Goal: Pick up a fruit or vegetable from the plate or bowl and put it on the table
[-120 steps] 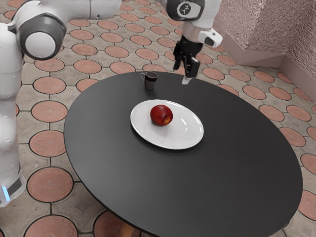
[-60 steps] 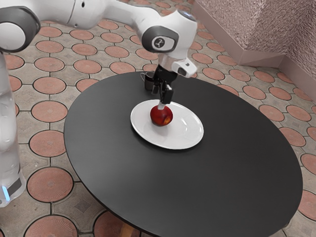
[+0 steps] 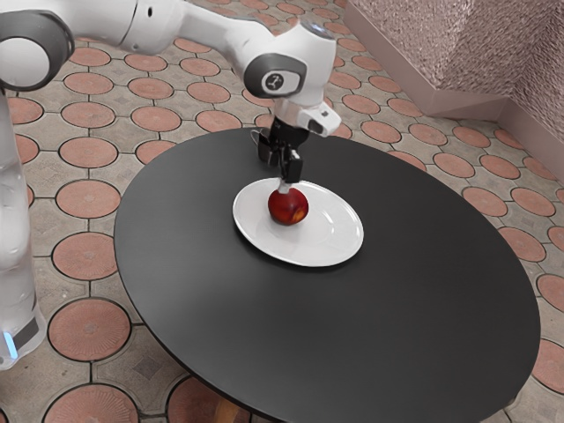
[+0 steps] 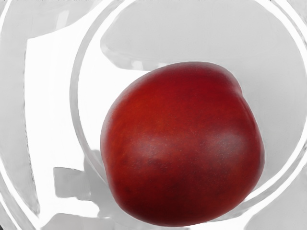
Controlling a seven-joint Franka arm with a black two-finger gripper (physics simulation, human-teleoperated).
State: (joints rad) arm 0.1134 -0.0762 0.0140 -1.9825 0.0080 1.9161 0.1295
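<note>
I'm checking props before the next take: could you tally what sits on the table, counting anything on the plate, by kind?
Fruit: 1
Plate: 1
Mug: 1
Total: 3

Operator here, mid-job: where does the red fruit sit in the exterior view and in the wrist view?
Exterior view: the red fruit is just above and left of the picture's middle.
Wrist view: large, at the centre and just below it.
Shared landmark: the white plate under the fruit.
</note>
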